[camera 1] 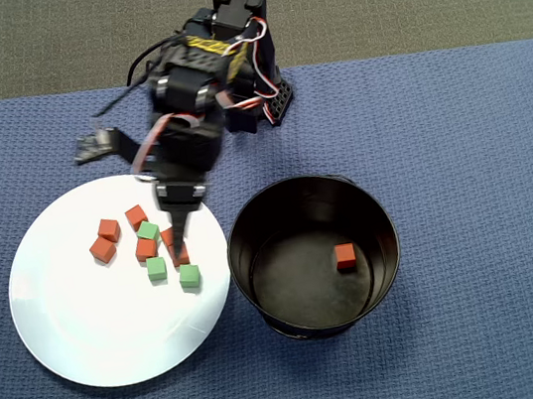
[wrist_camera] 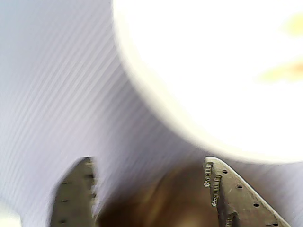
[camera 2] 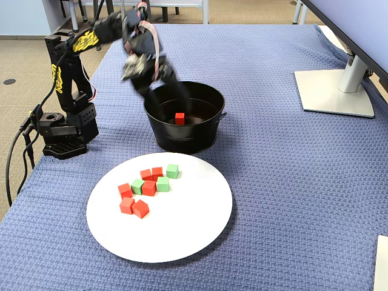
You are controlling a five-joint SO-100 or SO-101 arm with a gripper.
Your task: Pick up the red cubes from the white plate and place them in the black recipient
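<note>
- Tool (wrist_camera: 151,189) fingers are standing apart in the wrist view, with nothing between them; blurred cloth, the plate (wrist_camera: 213,71) edge and the dark bowl are showing beyond.
- In the overhead view the tool (camera 1: 176,235) is pointing down over the plate (camera 1: 85,327), its tip covering part of a red cube; whether it is touching anything cannot be told.
- In the fixed view the arm (camera 2: 136,51) is reaching out from its base (camera 2: 63,130) at the desk (camera 2: 291,182) edge, blurred, raised near the bowl (camera 2: 182,136).
- Six red cubes (camera 2: 140,208) are lying on the plate (camera 2: 182,236), clustered with three green cubes (camera 2: 172,171).
- One red cube (camera 1: 344,257) is sitting on the bowl (camera 1: 260,291) floor, the bowl standing just beside the plate.
</note>
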